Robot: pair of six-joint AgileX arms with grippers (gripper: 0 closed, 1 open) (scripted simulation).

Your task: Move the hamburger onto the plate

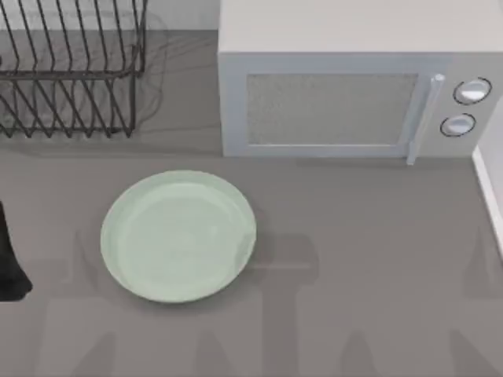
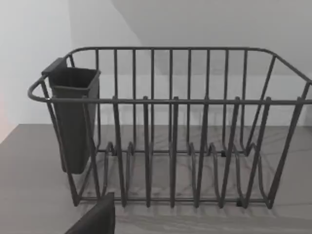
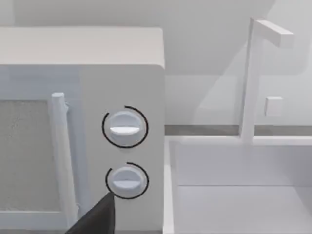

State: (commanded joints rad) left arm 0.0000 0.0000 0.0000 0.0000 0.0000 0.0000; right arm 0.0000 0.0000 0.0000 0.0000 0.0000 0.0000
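The pale mint-green plate [image 1: 179,236] lies on the grey table, left of centre, with nothing on it. The hamburger is out of view. A dark part of my left arm [image 1: 9,263] shows at the table's left edge, well left of the plate. A dark edge of my left gripper [image 2: 95,220] shows in the left wrist view, facing the dish rack. A dark edge of my right gripper [image 3: 95,217] shows in the right wrist view, in front of the microwave's knobs.
A dark wire dish rack [image 1: 71,71] with a cutlery holder [image 2: 73,117] stands at the back left. A closed white microwave [image 1: 346,94] stands at the back right. A white sink [image 3: 234,185] with a faucet [image 3: 253,73] lies to its right.
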